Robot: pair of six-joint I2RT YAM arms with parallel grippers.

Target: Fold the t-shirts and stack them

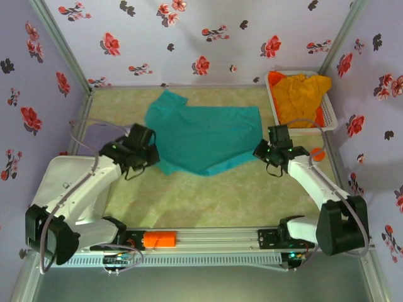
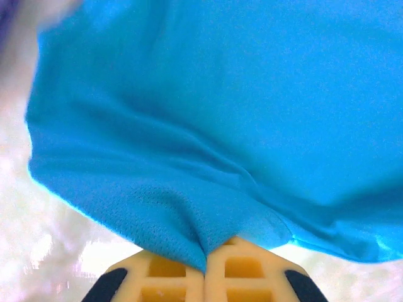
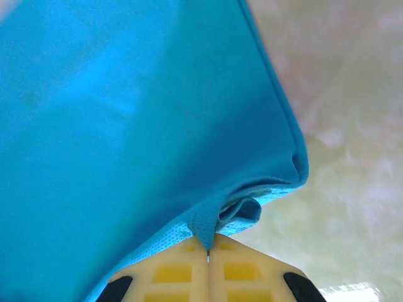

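Across the middle of the surface (image 1: 208, 201) the teal t-shirt (image 1: 204, 138) lies spread out with no clean fold yet, so I'd say we're early on. The orange t-shirts (image 1: 301, 94) sit bunched in the basket (image 1: 329, 118) far right, nothing stacked. The left end effector (image 2: 206, 267) and right end effector (image 3: 208, 251) are each pinched tight on opposite edges of the teal one. The surface is pale and mottled, the walls flowered.

The top camera looks down from high above the near edge onto the whole counter (image 1: 189, 201). Each wrist camera peers past its own jaws, very close, at the teal t-shirt (image 1: 208, 138), which all three views share.
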